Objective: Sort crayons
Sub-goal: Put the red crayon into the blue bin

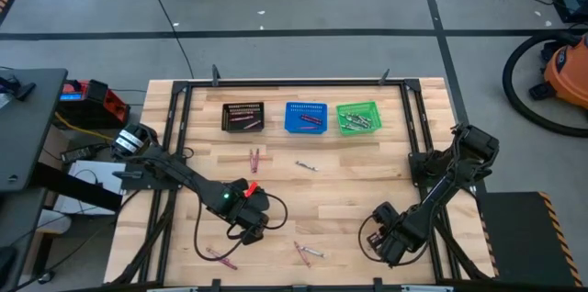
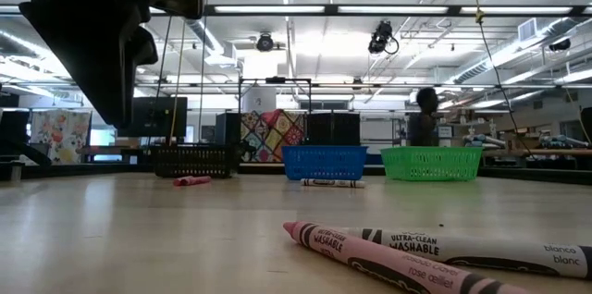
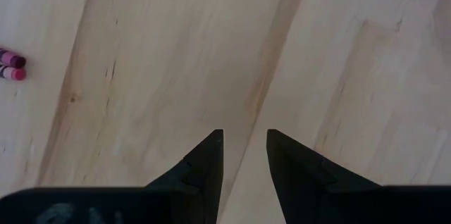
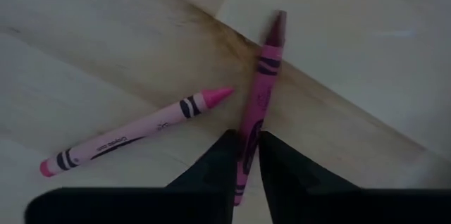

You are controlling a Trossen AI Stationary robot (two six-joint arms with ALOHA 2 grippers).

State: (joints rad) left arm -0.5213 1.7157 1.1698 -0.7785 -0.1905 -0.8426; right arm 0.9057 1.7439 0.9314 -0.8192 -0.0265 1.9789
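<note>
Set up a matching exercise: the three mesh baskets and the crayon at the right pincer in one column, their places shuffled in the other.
1. black mesh basket
2. blue mesh basket
3. green mesh basket
4. dark magenta wax crayon

A. middle of the basket row
B. between the tips of the right pincer
C. right end of the row, seen from above
D. left end of the row, seen from above

Pairs: 1-D, 2-A, 3-C, 4-B.
</note>
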